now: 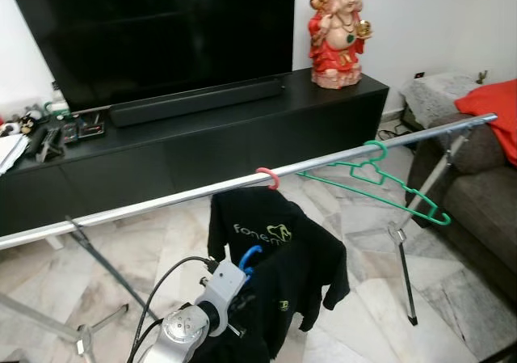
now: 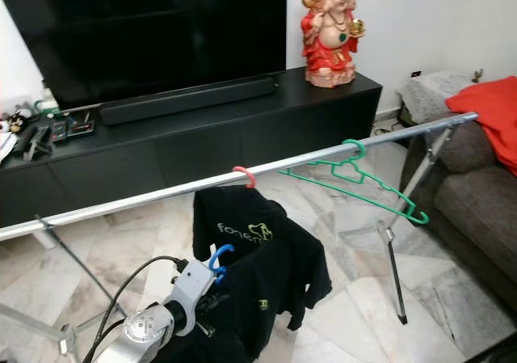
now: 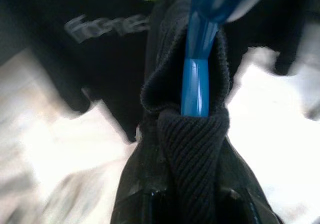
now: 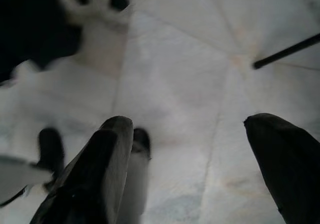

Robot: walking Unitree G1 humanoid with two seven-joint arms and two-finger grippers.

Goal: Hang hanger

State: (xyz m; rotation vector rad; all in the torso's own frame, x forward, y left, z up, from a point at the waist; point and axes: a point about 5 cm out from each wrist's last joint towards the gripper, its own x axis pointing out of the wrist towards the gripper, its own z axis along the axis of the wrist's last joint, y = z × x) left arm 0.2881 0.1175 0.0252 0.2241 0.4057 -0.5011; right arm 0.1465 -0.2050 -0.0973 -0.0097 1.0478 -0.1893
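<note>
hangers: 3, namely one bare green plastic hanger (image 1: 380,181), one red-hooked hanger (image 1: 267,176), one blue-hooked hanger (image 1: 250,258) | black printed T-shirts (image 1: 279,246): 2 | chrome clothes rail (image 1: 145,204): 1 | red-robed laughing figurine (image 1: 338,33): 1

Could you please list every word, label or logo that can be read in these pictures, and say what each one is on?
"Fonen", in pale letters, partly lost in a fold: on the black shirt hanging from the pink hanger on the rail.
Small yellow-green mark lower on a black shirt: too small to read.
Same pale lettering in the left wrist view: too blurred to read.
</note>
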